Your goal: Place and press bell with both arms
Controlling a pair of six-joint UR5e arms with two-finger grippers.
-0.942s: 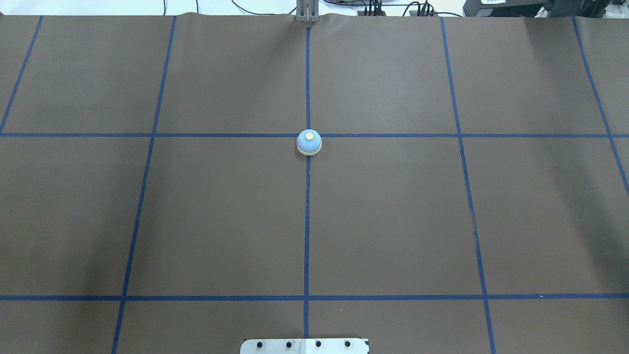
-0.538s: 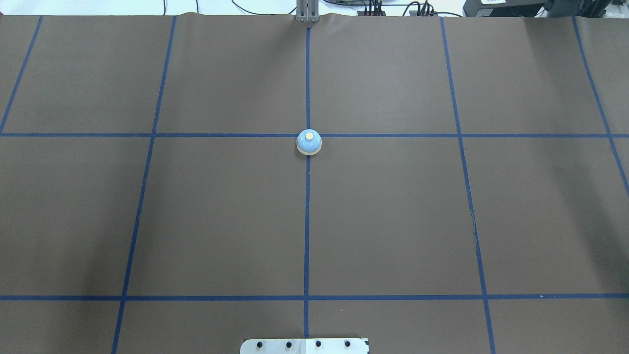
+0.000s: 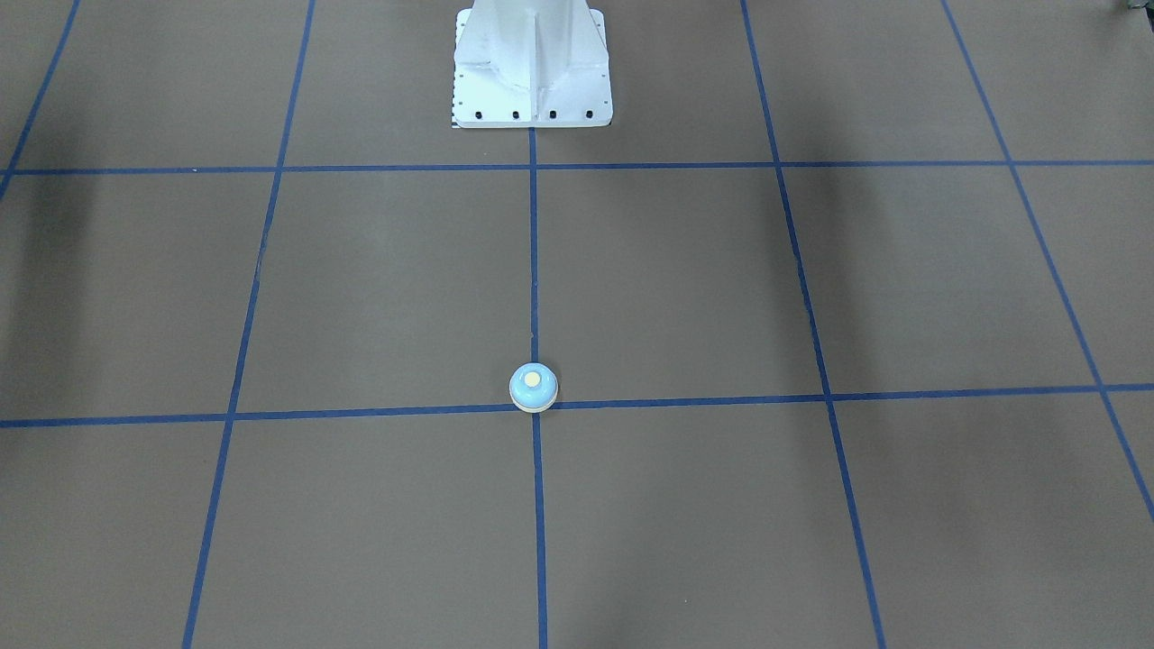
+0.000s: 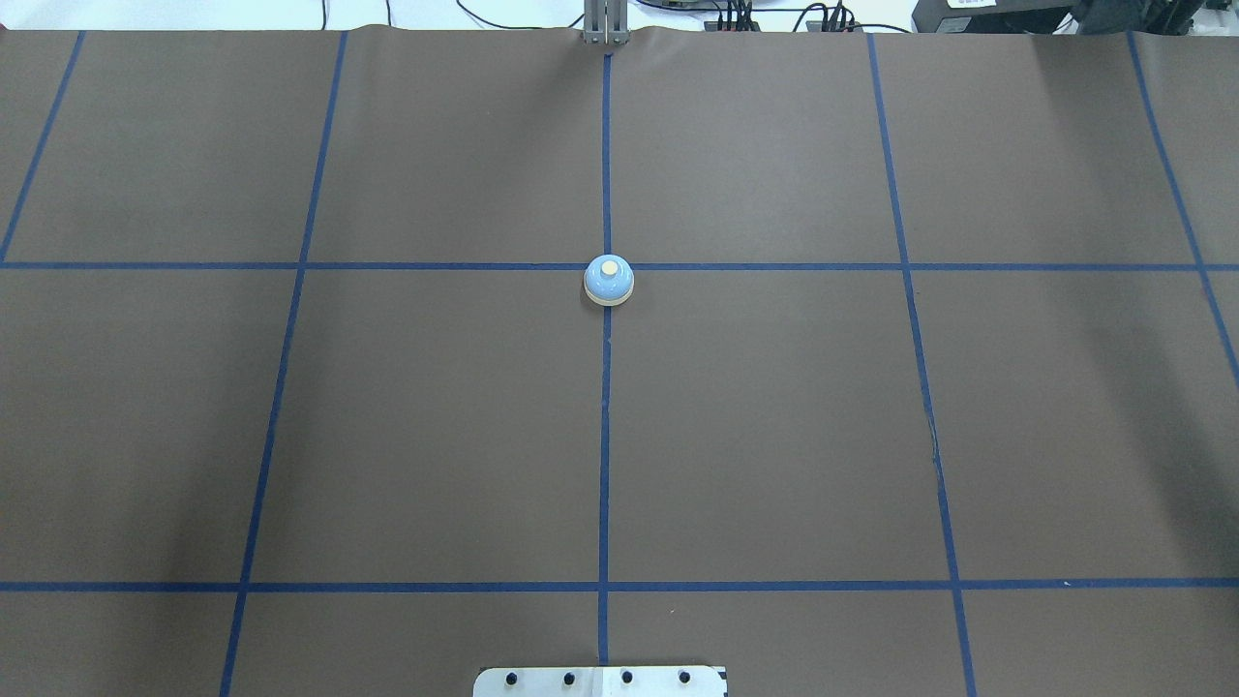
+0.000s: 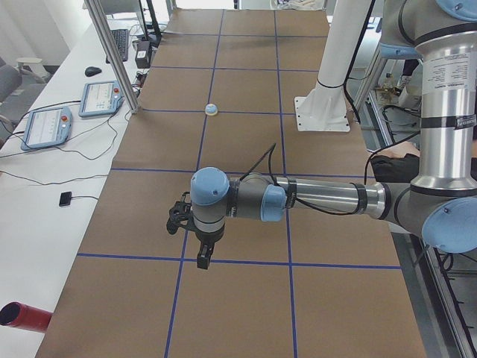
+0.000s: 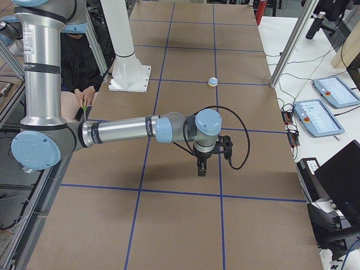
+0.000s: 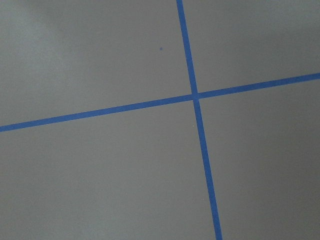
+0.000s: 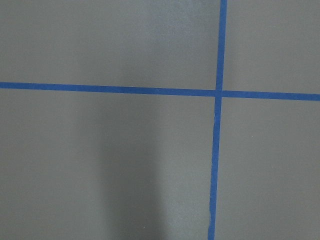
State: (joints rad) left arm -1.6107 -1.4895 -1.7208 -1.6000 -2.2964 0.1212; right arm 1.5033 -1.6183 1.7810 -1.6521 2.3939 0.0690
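Brown paper (image 4: 774, 436), blue tape grid (image 4: 604, 436), bell (image 4: 609, 281)

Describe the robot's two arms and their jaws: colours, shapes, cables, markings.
The left arm and right arm look alike: silver-grey round tubes joined by chunky grey housings with light-blue caps, and thin black bands ringing the tubes. Each ends in a black wrist unit with short black jaws. A black cable loops loose from each wrist.
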